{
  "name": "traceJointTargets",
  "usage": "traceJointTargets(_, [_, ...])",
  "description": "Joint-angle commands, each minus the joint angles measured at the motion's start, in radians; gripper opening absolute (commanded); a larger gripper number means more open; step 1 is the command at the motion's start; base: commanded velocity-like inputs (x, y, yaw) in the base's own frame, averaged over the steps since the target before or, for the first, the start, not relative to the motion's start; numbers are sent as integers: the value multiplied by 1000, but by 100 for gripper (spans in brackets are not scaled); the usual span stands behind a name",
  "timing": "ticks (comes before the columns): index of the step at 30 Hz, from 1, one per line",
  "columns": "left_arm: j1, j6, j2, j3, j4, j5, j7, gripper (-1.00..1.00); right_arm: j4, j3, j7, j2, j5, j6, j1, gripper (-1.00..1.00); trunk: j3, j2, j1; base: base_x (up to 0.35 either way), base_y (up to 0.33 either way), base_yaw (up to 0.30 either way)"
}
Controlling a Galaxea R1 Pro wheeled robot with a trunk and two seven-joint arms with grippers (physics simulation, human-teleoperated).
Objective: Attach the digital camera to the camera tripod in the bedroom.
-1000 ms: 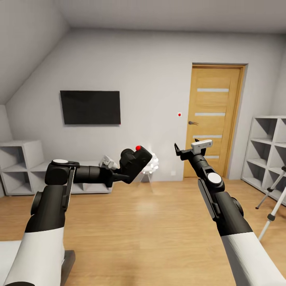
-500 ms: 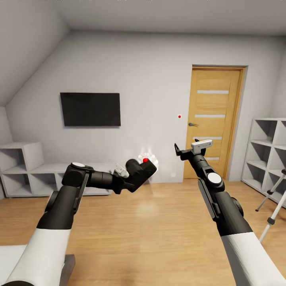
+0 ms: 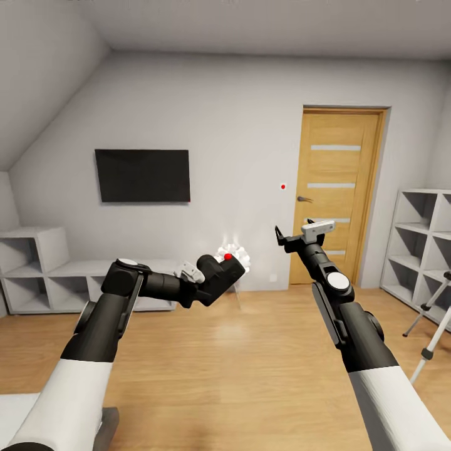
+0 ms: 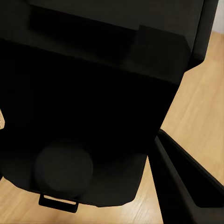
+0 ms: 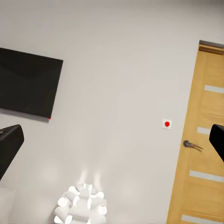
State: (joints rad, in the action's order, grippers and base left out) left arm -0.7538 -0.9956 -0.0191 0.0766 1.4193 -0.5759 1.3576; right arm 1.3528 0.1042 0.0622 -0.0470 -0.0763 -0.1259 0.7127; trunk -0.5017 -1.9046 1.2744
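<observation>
Between the fingers of the left gripper (image 3: 202,283), the digital camera (image 3: 219,275) is held in mid-air ahead of the robot, red button uppermost; up close it is seen as a dark block (image 4: 88,107), so the exact grip is hard to judge. Well off to the robot's right, by the white cube shelves (image 3: 421,241), the silver legs of the camera tripod (image 3: 432,326) are seen. The right gripper (image 3: 291,235) is spread open and empty, and lies nearer the tripod.

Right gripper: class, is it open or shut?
Open: in the right wrist view the right gripper has its two fingers far apart, nothing between them.
</observation>
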Motion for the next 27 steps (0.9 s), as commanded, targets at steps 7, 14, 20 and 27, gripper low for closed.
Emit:
traceJointTargets(7, [-1,-14,2,-1,2,-10,11,-100,2,0,2,-1,-8,-6,1,100,21,49,-27,0,0,0])
traceJointTargets(14, [-1,-14,3,-1,2,-10,11,-100,2,0,3,-1,-8,-6,1,100,43,98,-54,0,0,0])
traceJointTargets(20, [-1,-14,3,-1,3,-10,11,-100,2,1,3,-1,-8,-6,1,100,61,140,-77,0,0,0])
traceJointTargets(27, [-1,-14,2,-1,7,-10,11,-100,2,0,2,-1,-8,-6,1,100,83,189,-104,0,0,0])
